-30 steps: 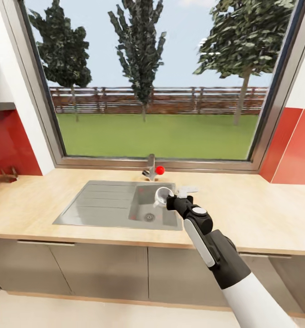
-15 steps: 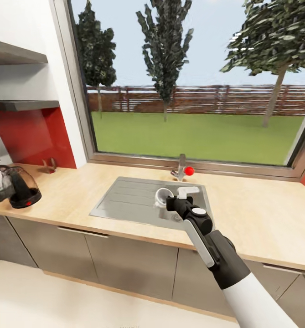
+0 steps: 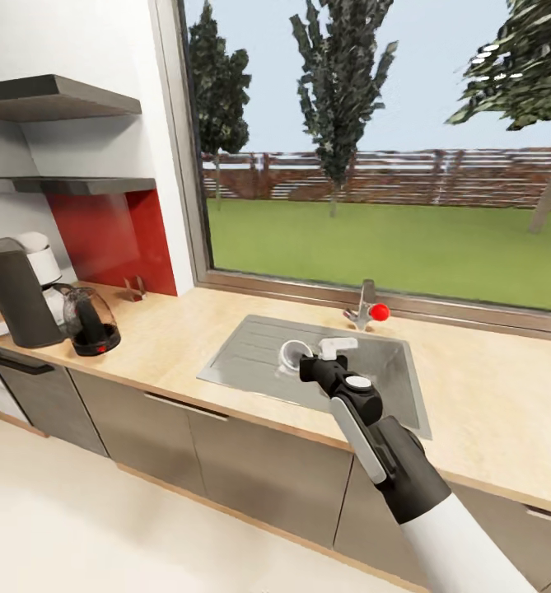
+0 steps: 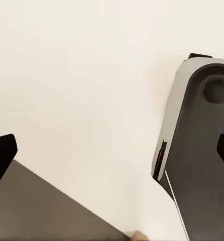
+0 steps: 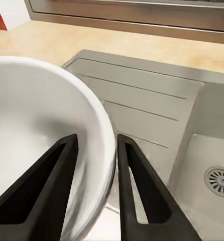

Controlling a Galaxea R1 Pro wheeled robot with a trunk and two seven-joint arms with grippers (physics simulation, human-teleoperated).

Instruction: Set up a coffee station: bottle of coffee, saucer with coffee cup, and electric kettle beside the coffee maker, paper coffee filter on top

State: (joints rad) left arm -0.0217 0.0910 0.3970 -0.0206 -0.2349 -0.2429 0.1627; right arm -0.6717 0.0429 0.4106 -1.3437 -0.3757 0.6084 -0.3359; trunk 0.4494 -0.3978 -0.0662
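Here, the right gripper [image 3: 301,360] pinches the coffee cup [image 3: 292,354] by its rim above the sink [image 3: 250,354]. The cup looks light, rigid and breakable. The coffee maker [image 3: 16,292] waits at nine o'clock; the left gripper's state cannot be told.

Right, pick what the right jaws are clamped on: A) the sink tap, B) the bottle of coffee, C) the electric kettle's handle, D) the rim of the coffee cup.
D: the right gripper pinches the white coffee cup by its rim, one finger inside and one outside, above the sink.

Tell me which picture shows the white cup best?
The right wrist view: the coffee cup looks big there, its rim pinched between the right end effector's fingers. The head view shows the cup small, above the sink. The left wrist view faces elsewhere.
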